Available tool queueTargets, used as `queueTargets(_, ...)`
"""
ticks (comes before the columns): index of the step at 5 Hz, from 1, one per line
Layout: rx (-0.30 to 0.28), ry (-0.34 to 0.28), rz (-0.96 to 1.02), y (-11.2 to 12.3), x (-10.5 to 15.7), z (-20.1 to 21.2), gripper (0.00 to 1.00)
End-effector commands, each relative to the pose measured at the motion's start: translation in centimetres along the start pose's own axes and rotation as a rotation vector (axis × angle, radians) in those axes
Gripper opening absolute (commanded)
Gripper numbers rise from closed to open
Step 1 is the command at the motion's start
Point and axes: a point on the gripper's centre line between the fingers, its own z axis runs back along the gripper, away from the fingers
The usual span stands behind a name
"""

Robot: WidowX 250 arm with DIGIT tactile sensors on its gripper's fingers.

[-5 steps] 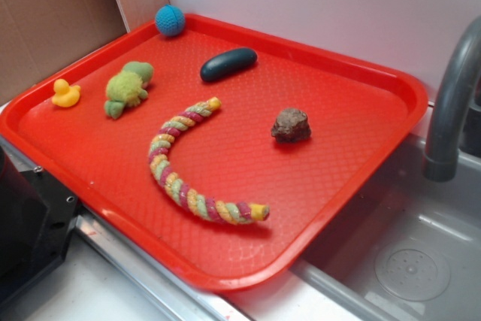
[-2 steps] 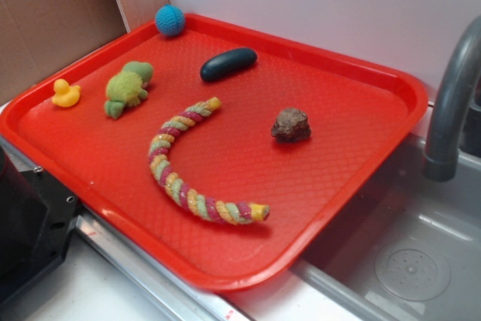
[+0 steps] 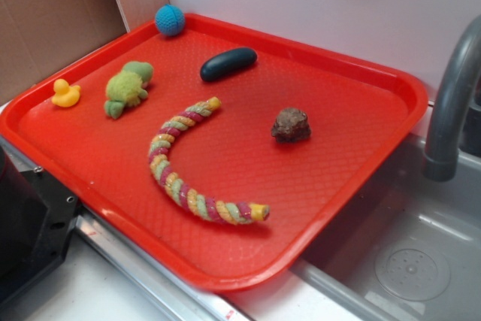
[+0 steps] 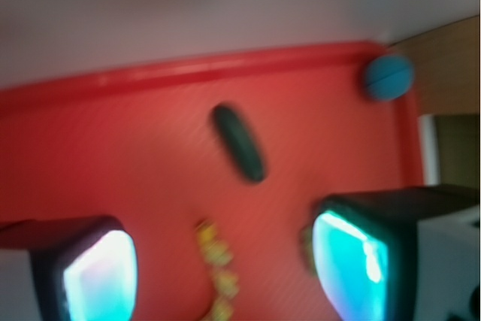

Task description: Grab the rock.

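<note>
A pale wall (image 3: 323,5) backs a grey sink (image 3: 406,253) with its faucet (image 3: 451,103). Beside it a red tray (image 3: 361,155) fills the counter. On it lie a rope (image 3: 188,178), a dark oval (image 3: 228,64), and the rock (image 3: 291,125) right of centre, alone. The gripper (image 4: 225,264) hangs above, fingers (image 4: 353,257) spread wide, empty.
</note>
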Motion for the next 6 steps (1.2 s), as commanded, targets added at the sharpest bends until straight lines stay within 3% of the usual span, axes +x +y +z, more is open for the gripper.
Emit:
queueTargets(1,-0.04,-0.052,-0.16,-6.1,-5.8,0.0,1.0)
queueTargets(2,-0.039,-0.056,-0.157,-6.1,-5.8,-1.7,1.0)
queueTargets(3,0.008,-0.072,-0.189,-5.0,-4.4,-4.0,1.0)
queueTargets(4,-0.011,-0.095,-0.208,-4.0,-3.0,-6.6,1.0)
queueTargets(6,-0.105,-0.028,-0.156,-4.5,-1.8,-9.6,1.0)
